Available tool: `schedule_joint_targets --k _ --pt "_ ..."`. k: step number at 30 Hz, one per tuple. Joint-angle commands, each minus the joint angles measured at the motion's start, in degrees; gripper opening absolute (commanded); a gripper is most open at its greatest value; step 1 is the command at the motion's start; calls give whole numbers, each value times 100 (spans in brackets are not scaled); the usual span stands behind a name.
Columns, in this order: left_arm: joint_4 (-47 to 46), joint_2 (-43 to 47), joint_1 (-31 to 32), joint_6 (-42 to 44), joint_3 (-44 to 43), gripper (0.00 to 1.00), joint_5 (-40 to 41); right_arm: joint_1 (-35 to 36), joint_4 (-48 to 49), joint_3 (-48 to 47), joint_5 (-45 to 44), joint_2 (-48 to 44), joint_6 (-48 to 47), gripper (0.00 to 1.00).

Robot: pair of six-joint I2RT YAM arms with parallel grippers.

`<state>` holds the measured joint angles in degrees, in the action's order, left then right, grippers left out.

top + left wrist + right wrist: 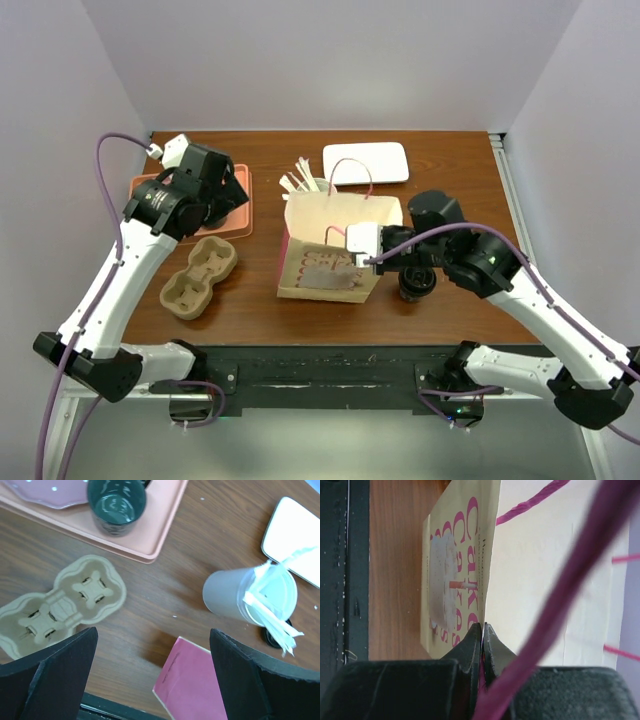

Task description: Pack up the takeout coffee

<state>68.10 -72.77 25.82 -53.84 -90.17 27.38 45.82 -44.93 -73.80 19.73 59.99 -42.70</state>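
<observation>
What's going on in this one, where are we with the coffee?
The right gripper is pinched shut on the top edge of the paper bag, which stands in the middle of the table. The takeout coffee sits on the table just right of the bag, under that arm, not yet packed. The left gripper hangs open and empty above the table, near the cup carrier and the pink tray with the dark mug.

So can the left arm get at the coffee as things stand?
Probably not directly. The coffee sits beyond the bag, tucked under the right arm; the right gripper is shut on the bag's edge. The left gripper, open, is over the tray.
</observation>
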Motion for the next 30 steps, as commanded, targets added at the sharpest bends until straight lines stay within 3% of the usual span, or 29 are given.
schedule_joint_targets --k 1,14,18,25,30 --pt "20 9 -95 -469 245 98 575 357 440 251 -776 -49 -134 0" --pt "248 -272 -227 -970 553 94 884 1113 1047 1157 -1331 -92 104 4" --pt "239 -325 -245 -979 659 93 831 1175 960 1289 -1287 -136 68 30" --pt "494 -431 -253 -1286 676 93 813 1175 906 842 -1366 -110 472 53" --pt "626 -536 -253 -1471 668 92 822 1175 1100 289 -1340 -31 1253 62"
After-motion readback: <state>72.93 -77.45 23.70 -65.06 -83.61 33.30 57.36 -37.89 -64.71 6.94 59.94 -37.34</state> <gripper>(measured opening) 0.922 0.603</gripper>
